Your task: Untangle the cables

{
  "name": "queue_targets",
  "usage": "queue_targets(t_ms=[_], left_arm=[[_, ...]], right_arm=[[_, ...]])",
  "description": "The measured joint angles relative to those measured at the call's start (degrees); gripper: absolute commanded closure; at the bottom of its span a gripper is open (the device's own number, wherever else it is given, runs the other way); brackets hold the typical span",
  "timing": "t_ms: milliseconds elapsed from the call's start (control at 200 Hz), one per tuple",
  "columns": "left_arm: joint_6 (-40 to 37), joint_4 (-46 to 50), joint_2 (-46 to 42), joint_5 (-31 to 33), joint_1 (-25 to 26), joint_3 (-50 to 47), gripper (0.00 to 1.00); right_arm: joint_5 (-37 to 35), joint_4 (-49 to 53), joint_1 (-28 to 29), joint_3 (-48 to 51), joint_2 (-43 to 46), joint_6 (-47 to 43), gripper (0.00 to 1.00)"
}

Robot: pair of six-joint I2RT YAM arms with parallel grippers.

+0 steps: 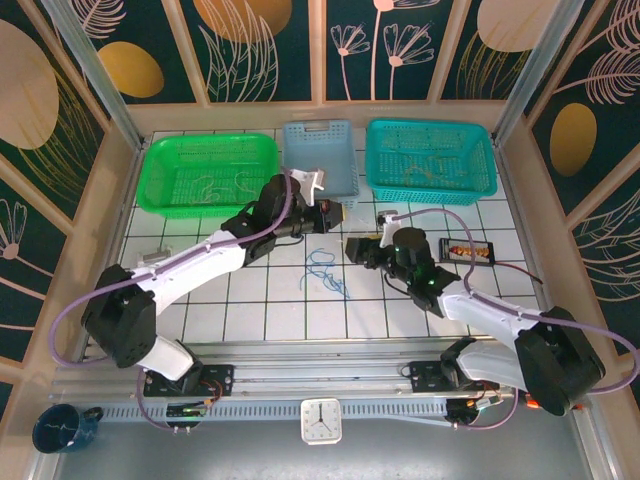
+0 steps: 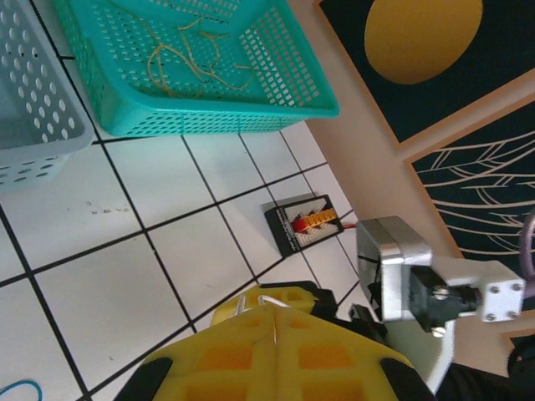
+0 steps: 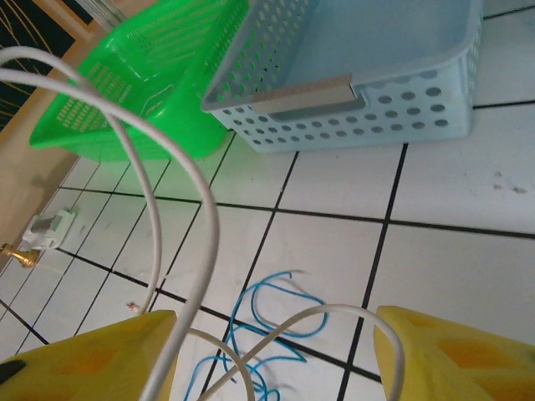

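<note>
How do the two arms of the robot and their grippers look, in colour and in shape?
Both the left arm and the right arm have white shells with black joints and bases. A thick purple hose loops along each. The left gripper and the right gripper have blocky yellow fingers; the left ones show square recesses.
</note>
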State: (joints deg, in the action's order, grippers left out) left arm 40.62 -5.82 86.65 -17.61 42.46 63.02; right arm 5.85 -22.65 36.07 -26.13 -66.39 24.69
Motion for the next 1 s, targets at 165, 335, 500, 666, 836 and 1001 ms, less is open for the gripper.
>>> queue_targets(t_ms=[165,335,500,666,836,1001], left_arm=[[0.24,0.07,-1.81,0.07,0.00,0.00,1.00],[0.85,0.02,-3.74,0.66,0.00,0.00,1.00],[1.09,0.31,-4.92,1.75,0.13,-0.02,1.00],[1.07,0.72,-4.98,3.17,0.44,-0.31,1.00],[1.14,0.96,-5.14,4.46,0.46,-1.16,1.00],[1.36,-0.46,-6.16,5.01,0.31,-1.16,1.00]], right_arm=[[0.02,-0.52,-0.13,0.00,-1.55,-0.24,0.60],[0.07,-1.81,-1.66,0.85,-2.01,0.20,0.94],[0.26,-3.67,-3.48,3.63,-2.01,1.18,1.00],[0.50,-5.57,-3.58,5.33,-1.46,1.18,1.00],[1.64,-5.81,-6.10,6.27,0.59,1.40,0.68],[1.68,-3.80,-7.13,6.32,0.90,1.81,0.61]])
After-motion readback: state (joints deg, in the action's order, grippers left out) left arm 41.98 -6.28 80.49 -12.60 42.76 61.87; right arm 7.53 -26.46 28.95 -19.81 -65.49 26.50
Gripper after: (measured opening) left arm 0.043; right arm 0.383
